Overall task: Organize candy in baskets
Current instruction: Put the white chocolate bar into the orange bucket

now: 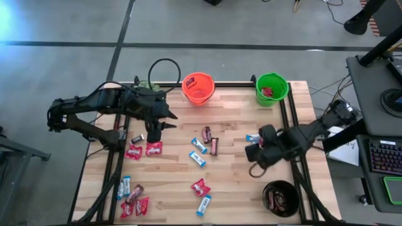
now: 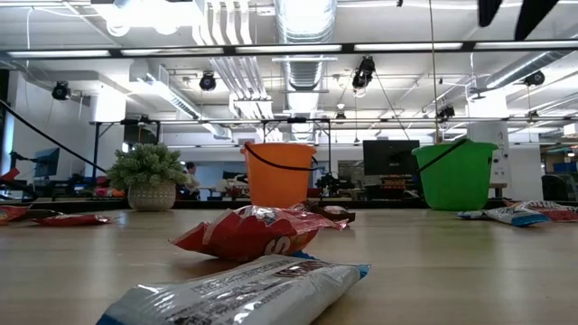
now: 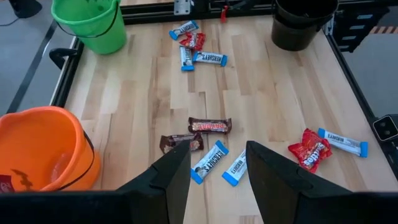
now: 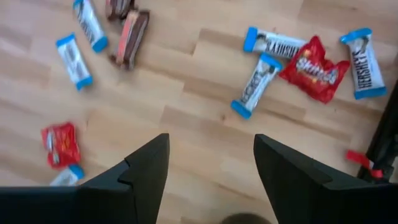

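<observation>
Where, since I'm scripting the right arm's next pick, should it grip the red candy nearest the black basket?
Across its puffed middle, from straight above. The red candy lies flat on the table, so no edge is offered sideways; the low view shows its centre bulging. Stay clear of the light-blue bars beside it.

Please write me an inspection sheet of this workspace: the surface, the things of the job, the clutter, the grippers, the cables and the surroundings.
Surface: wooden table, many candy bars loose on it.
Job's things: orange basket and green basket at the far edge, black basket at the near right corner. The green and black baskets have candy inside.
Clutter: small potted plant by the far left corner.
Grippers: left gripper open, empty, above the table's left part; right gripper open, empty, above the right part.
Cables: black cable loop near the orange basket.
Surroundings: grey floor, a keyboard on a desk at right.
</observation>
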{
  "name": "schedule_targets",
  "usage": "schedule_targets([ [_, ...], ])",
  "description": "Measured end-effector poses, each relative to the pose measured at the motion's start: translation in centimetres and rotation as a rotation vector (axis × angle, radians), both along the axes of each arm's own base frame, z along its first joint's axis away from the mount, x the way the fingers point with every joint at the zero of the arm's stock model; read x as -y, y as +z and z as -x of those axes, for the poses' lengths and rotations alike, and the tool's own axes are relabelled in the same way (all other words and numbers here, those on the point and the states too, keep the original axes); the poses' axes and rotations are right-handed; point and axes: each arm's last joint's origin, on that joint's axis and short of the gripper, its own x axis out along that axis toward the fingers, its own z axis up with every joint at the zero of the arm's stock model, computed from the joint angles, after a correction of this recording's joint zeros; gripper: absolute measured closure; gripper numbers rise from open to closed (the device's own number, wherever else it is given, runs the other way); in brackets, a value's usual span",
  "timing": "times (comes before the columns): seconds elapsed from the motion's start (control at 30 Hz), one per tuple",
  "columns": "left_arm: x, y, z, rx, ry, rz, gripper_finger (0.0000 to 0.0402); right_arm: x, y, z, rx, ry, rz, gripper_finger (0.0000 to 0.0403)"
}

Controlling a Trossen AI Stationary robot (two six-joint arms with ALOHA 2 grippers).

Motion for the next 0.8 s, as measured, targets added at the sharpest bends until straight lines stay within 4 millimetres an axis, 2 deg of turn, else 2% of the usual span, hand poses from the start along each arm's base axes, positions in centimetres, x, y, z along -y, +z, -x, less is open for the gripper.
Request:
schedule_targets([
  [0.13, 0.0, -0.1, 0.0, -0.007, 0.000, 0.000, 0.0264, 1.6, -0.3, -1.0, -0.005, -0.065, 0.042, 0.0177],
  [0.47, 0.0, -0.2, 0.2, -0.032, -0.001, 0.002, 0.0264, 4.2, -3.2, -3.4, -0.138, -0.134, 0.105, 0.0177],
  [0.8, 0.0, -0.6, 0.5, -0.082, -0.002, 0.003, 0.0264, 5.9, -6.4, -3.1, -0.241, -0.220, 0.051, 0.0177],
])
